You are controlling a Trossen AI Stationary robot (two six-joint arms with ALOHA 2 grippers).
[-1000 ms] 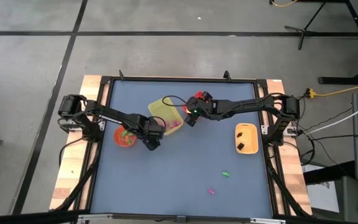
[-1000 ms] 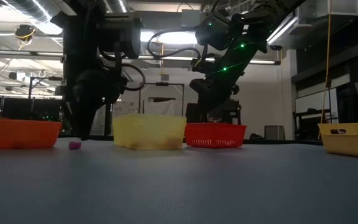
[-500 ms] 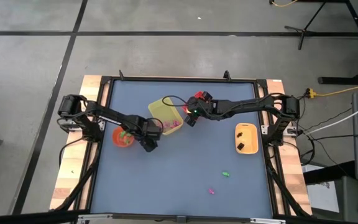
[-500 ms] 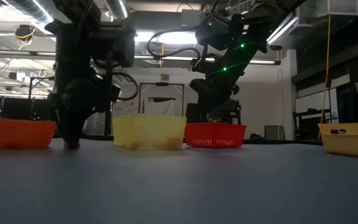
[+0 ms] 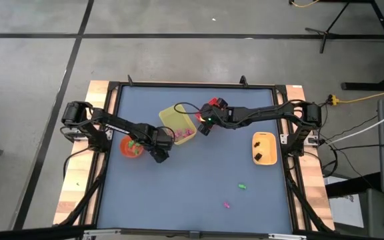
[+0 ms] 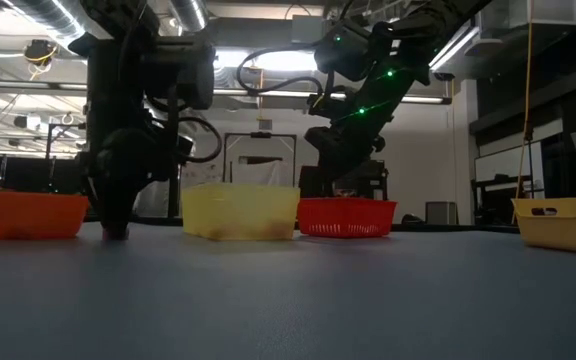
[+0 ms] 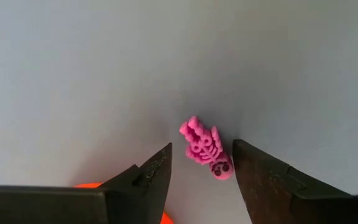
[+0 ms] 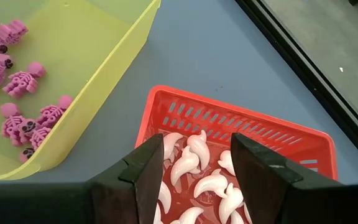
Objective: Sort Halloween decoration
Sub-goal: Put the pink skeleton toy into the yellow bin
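A robot's left gripper [image 7: 201,163] stands low over the blue-grey table [image 5: 199,180], left of centre in the overhead frame, its two dark fingers [image 7: 145,177] spread wide around a small pink plastic skeleton trinket [image 7: 205,151] that lies flat between them, hard against one finger and clear of the other. Nothing is gripped yet. Just to the picture's left sits a round orange bowl [image 5: 134,147] holding green pieces; a shallow yellow square bin [image 5: 177,121] with pink skeletons [image 8: 23,81] lies just beyond, toward the frame's upper centre.

The right gripper [image 8: 191,163] hangs above a red mesh basket [image 8: 235,121] of white curved trinkets [image 8: 188,163], fingers parted and empty.

More decorations are unsorted: a green piece [image 5: 243,187] and a pink one [image 5: 227,205] lie well apart at the lower right of the overhead view, and a yellow-orange tray [image 5: 264,148] at the right holds black pieces.

The risk lies in the off-centre line-up. Judging by how the skeleton crowds one finger, a closing pinch could push it sideways, catch only a limb, or flick the light piece away across the smooth table. A weak hold could also drop it short of the yellow bin.
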